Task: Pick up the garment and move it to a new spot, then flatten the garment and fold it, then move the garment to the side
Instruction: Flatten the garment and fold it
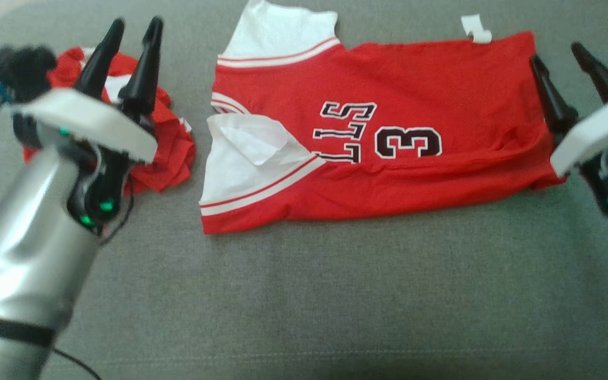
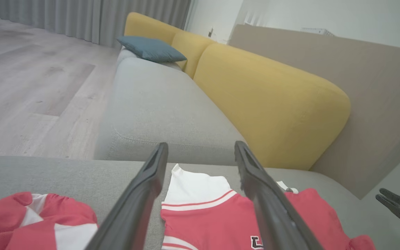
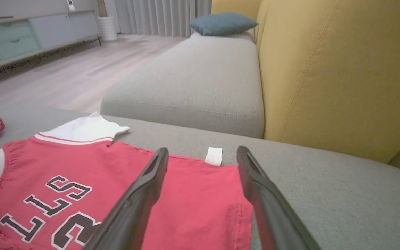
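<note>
The garment [image 1: 415,89] is a red jersey with white sleeves and black lettering. It lies folded lengthwise and flat on the grey sofa seat [image 1: 335,295], also in the left wrist view [image 2: 203,211] and the right wrist view [image 3: 82,163]. My left gripper [image 1: 137,24] [image 2: 200,146] hovers open and empty to the left of the jersey, over a crumpled red cloth. My right gripper [image 1: 554,53] [image 3: 202,150] stands open and empty at the jersey's right hem, near its white tag [image 3: 214,155].
A crumpled red and white cloth [image 1: 167,153] [image 2: 47,215] lies left of the jersey. A yellow backrest [image 2: 273,93] runs behind the seat. A second grey cushion [image 3: 193,83] with a blue pillow [image 3: 222,22] lies beyond, wood floor [image 2: 23,80] beside it.
</note>
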Motion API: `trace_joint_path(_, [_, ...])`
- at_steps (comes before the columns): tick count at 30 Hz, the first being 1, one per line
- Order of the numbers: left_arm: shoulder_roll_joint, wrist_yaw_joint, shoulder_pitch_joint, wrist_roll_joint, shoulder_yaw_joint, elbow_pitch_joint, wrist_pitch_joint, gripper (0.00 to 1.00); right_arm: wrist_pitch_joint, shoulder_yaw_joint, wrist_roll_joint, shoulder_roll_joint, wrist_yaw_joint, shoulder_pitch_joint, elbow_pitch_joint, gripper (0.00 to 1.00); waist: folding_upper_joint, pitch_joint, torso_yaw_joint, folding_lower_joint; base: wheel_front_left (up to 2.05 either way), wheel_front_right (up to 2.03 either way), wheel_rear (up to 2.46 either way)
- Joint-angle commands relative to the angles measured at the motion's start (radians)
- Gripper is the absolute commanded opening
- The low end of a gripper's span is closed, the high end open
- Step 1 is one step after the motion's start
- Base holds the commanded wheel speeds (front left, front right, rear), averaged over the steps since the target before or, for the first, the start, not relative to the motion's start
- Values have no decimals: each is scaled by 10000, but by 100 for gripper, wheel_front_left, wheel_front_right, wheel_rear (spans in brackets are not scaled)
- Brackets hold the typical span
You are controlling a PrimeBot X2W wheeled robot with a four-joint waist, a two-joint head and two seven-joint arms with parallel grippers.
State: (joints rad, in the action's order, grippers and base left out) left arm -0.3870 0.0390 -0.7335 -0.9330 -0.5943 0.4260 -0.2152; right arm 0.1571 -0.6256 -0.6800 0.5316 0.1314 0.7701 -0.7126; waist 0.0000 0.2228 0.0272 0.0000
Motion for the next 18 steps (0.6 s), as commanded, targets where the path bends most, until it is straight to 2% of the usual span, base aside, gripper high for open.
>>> trace_joint_path(1, [-251, -165, -33, 87, 596, -369, -211, 100, 372, 126, 107, -30, -7, -340, 225, 100, 0, -288, 30, 0, 0, 0, 0])
trace_joint_path(4, [-368, -816, 567, 1286, 728, -953, -439, 100, 885, 515, 533, -249, -7, -824, 414, 100, 0, -610, 9, 0, 0, 0, 0])
trace_joint_path(6, [-76, -1229, 1183, 1820, 1344, -1631, -456, 100, 1004, 1008, 863, -427, -7, -1215, 641, 100, 0, -821, 0, 0, 0, 0, 0])
trace_joint_path(8, [265, -1442, 1994, 2422, 1828, -2257, -460, 100, 1035, 1748, 1258, -686, -7, -1689, 1066, 100, 0, -1052, -15, 0, 0, 0, 0])
trace_joint_path(13, [1270, -1451, 4008, 3337, 2477, -2917, -463, 100, 1042, 3336, 2917, -1495, -7, -3480, 2445, 100, 0, -1599, -61, 0, 0, 0, 0])
trace_joint_path(18, [2156, -1302, 5485, 3961, 3191, -2927, -464, 100, 1044, 4123, 4152, -2436, -7, -5082, 3325, 100, 0, -1958, -148, 0, 0, 0, 0])
